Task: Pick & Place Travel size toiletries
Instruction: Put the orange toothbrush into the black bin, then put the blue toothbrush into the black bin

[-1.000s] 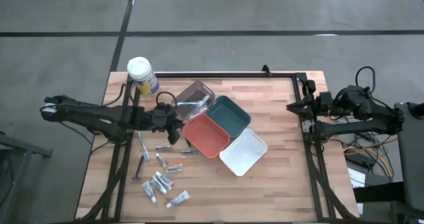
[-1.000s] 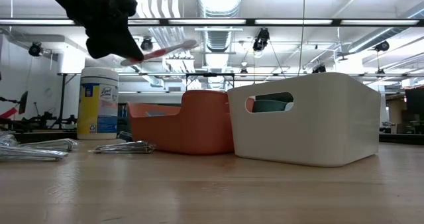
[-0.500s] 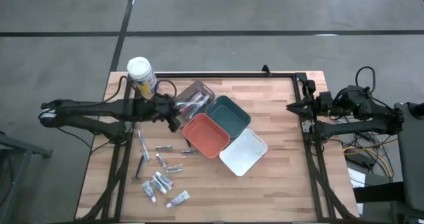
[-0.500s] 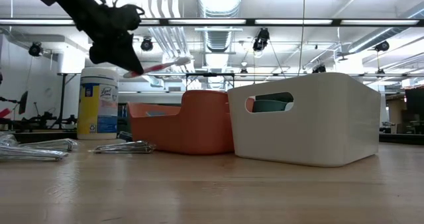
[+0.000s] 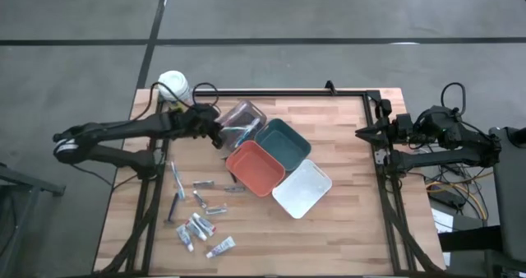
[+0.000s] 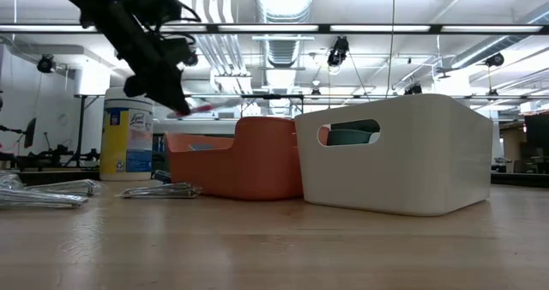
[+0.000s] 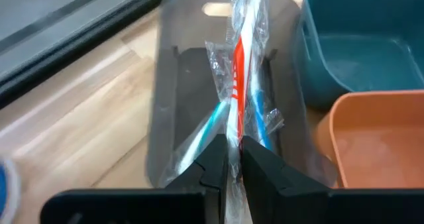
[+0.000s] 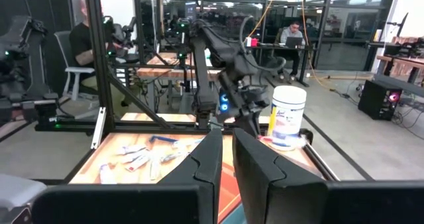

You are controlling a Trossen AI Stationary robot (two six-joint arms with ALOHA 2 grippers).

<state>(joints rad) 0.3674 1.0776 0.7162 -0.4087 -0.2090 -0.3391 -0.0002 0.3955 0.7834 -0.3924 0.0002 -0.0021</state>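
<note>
Red, plastic-wrapped toothbrush: pinched in left gripper, jaws nearly shut, above grey tray. Risk: slick wrapper slips, brush lands beside tray.

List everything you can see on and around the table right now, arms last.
Wrapped red toothbrush: one, in left pincer, above grey tray.
Grey tray: one, translucent, holds blue wrapped toothbrushes.
Teal tray: one, beside grey.
Orange tray: one, centre.
White tray: one, nearest right arm.
Loose toiletries: about a dozen, left side of the table.
Wipes canister: one, white lid, far-left corner.
Left pincer: shut on toothbrush.
Right pincer: shut, right table edge.
</note>
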